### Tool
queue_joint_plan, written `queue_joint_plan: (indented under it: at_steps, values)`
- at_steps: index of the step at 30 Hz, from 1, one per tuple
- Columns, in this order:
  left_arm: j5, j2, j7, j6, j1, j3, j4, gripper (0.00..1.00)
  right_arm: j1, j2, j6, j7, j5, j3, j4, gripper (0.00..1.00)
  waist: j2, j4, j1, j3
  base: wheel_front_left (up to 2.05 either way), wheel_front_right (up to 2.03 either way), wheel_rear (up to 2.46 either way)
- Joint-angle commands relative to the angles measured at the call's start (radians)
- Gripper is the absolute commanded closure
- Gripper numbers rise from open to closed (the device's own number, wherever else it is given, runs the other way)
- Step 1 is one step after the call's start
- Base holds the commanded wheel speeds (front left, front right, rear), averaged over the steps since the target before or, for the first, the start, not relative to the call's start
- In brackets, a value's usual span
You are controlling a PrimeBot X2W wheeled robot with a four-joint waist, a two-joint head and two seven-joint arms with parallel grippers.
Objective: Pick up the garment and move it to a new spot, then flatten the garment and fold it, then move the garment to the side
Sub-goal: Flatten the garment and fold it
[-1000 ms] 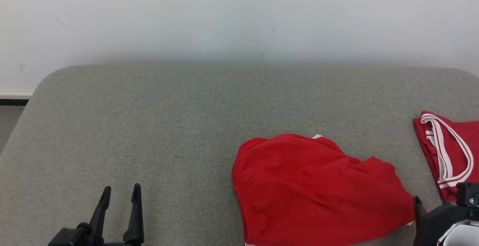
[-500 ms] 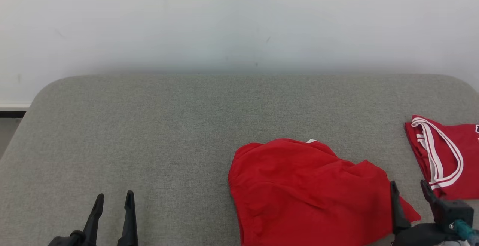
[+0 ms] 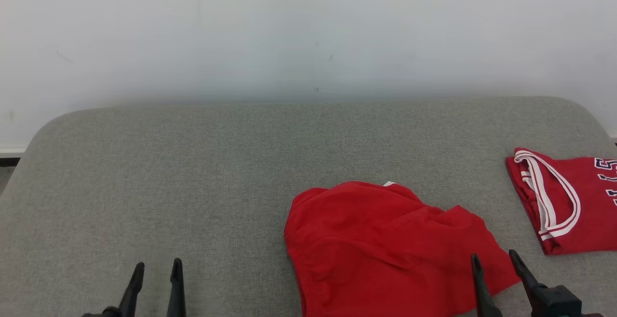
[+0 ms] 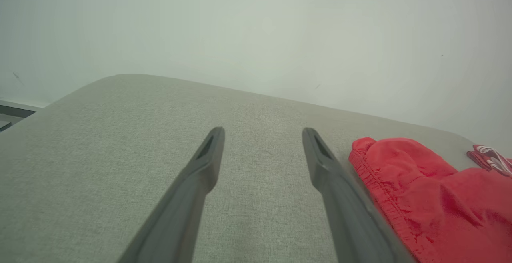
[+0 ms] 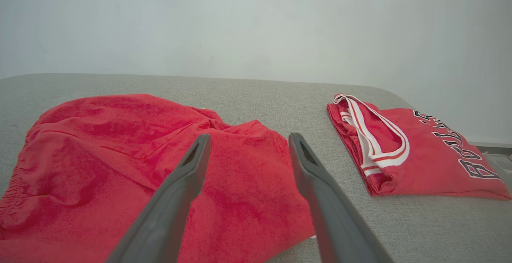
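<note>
the right claw (image 3: 493, 255) had swung in over the red shorts (image 3: 376, 240), spread and empty like the left claw (image 3: 158, 262); pickup looked next.

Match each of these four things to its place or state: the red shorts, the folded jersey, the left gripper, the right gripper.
1. red shorts
2. folded jersey
3. left gripper
4. right gripper

A. jaws open over bare grey surface
B. lying at the far right, white trim
C. rumpled, right of centre
D. jaws open at the shorts' right corner

Pairs: 1-C, 2-B, 3-A, 4-D.
</note>
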Motion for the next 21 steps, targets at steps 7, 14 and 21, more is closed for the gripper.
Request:
queue_joint_plan:
  at_steps: [7, 14, 21]
  values:
    - [-0.049, 0.001, 0.011, -0.008, -0.056, -0.123, 0.128, 0.0, -0.019, 0.002, -0.003, -0.005, 0.018, 0.01, 0.006, 0.0, 0.0, -0.029, 0.0001, 0.007, 0.0, 0.0, 0.0]
    - [-0.163, 0.001, 0.11, -0.014, -0.243, -0.279, 0.323, 0.0, -0.028, 0.003, -0.003, 0.003, 0.025, 0.029, 0.002, 0.0, 0.0, -0.083, 0.0001, 0.042, 0.0, 0.0, 0.0]
    - [-0.267, 0.001, 0.156, 0.007, -0.428, -0.362, 0.496, 0.0, -0.059, 0.003, -0.003, 0.001, 0.029, 0.041, -0.006, 0.0, 0.0, -0.156, 0.0001, 0.107, 0.0, 0.0, 0.0]
